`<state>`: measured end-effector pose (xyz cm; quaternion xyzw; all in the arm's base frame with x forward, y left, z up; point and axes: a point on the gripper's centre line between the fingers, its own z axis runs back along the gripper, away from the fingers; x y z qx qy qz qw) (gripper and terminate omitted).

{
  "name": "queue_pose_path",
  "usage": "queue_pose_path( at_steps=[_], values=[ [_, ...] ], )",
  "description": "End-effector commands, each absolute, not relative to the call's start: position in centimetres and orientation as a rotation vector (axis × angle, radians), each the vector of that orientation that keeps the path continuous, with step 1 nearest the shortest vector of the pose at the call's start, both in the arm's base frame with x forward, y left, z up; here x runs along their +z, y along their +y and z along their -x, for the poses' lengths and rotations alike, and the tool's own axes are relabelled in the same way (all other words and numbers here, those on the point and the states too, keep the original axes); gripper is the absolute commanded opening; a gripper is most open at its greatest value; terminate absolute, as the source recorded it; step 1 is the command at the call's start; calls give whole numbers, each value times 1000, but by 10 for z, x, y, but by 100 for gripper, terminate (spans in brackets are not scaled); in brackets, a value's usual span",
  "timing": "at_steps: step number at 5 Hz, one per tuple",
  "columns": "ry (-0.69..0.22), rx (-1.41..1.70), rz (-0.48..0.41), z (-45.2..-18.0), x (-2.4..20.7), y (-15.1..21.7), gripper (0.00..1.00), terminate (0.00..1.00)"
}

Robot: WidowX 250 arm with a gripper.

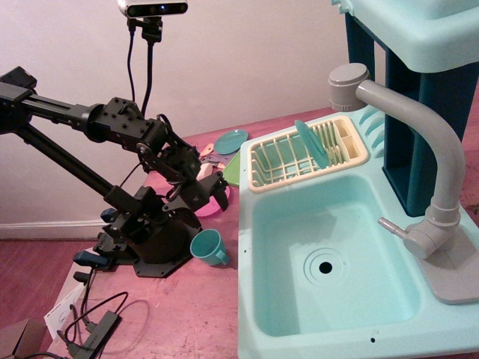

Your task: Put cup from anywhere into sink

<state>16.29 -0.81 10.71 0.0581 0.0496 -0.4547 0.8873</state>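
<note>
The teal cup (208, 247) lies tilted on the reddish table, its mouth facing up and left, just left of the middle of the sink's left rim. The pale aqua sink (299, 224) fills the right half of the view, with a round drain hole and a grey faucet (419, 149) on its right rim; the basin holds nothing. My gripper (222, 187) hangs above the table, up and slightly right of the cup and clear of it. Its fingers point down toward the table. It looks open and holds nothing.
A cream dish rack (307, 153) with an upright teal plate sits behind the basin. A flat teal plate (230, 140), a green plate (233, 173), a pink plate (212, 206) and small toys lie behind and under the gripper. The arm's black base (150, 239) stands left of the cup.
</note>
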Motion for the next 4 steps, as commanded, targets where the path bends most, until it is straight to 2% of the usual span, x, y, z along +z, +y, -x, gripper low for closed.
queue_pose_path(
  at_steps=[1, 3, 4],
  values=[
    [103, -945, -121, -163, 107, -8, 100, 0],
    [171, -1021, -59, -164, 82, -22, 100, 0],
    [175, -1037, -38, -162, 72, -29, 100, 0]
  ],
)
